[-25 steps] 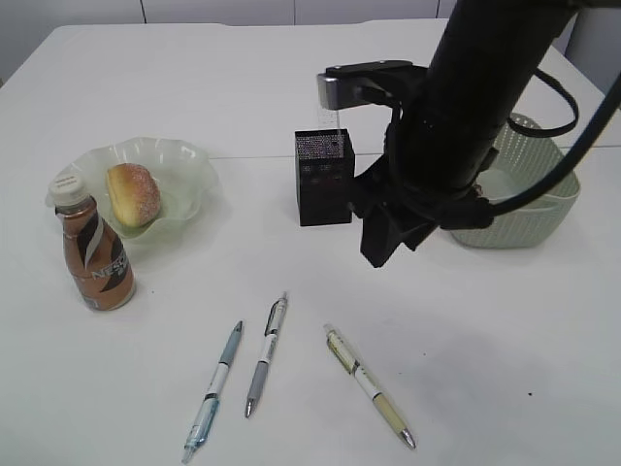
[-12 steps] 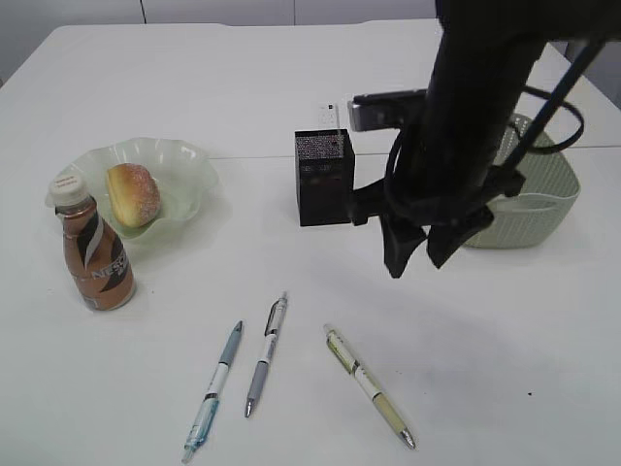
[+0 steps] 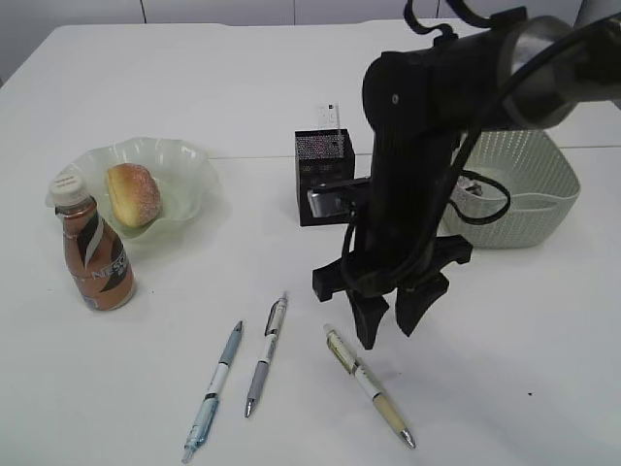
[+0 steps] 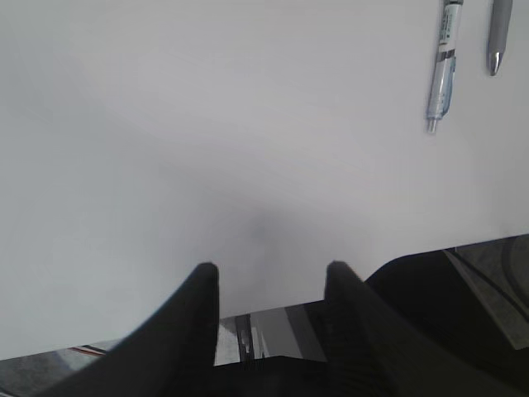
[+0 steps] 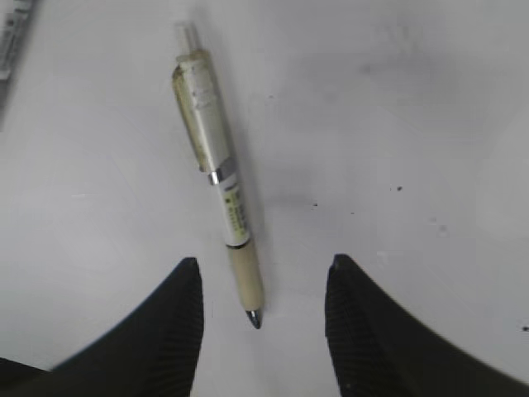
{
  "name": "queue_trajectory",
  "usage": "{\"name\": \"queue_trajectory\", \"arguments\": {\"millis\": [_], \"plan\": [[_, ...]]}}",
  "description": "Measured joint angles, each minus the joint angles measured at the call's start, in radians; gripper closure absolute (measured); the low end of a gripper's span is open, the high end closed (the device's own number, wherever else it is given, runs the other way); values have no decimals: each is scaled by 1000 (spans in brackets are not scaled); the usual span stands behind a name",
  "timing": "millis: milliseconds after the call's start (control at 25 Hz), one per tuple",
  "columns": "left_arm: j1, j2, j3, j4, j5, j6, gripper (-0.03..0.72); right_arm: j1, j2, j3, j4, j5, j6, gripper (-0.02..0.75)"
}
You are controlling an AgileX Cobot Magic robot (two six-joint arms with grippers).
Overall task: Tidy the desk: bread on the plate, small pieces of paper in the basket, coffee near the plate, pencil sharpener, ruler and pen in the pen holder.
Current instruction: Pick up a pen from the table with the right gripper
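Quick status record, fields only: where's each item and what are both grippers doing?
bread: on the plate, bun resting inside
coffee: bottle upright beside the plate
pen holder: upright mid-desk, ruler sticking out of it
basket: far right, partly behind the arm
pens: three on the desk: blue, grey, yellow
right gripper: open, empty, above the yellow pen
left gripper: open, empty, over bare desk

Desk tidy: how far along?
Done: bread on plate, coffee beside it, ruler in pen holder. In hand: right gripper open above the yellow pen, nothing held. Left: three pens on the desk. Basket contents unclear.
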Motion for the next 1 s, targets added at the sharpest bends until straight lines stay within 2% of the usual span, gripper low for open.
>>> {"name": "queue_trajectory", "arguments": {"millis": [200, 400, 640, 1000], "plan": [[0, 0, 0, 0, 0, -9, 381, 50, 2, 2, 7, -18, 0, 358], [0, 0, 0, 0, 1, -11, 381, 83, 2, 62, 7, -127, -2, 359], [0, 0, 0, 0, 2, -11, 381, 87, 2, 125, -49, -228, -2, 359], [0, 0, 0, 0, 2, -11, 381, 87, 2, 128, -81, -242, -2, 360]]}}
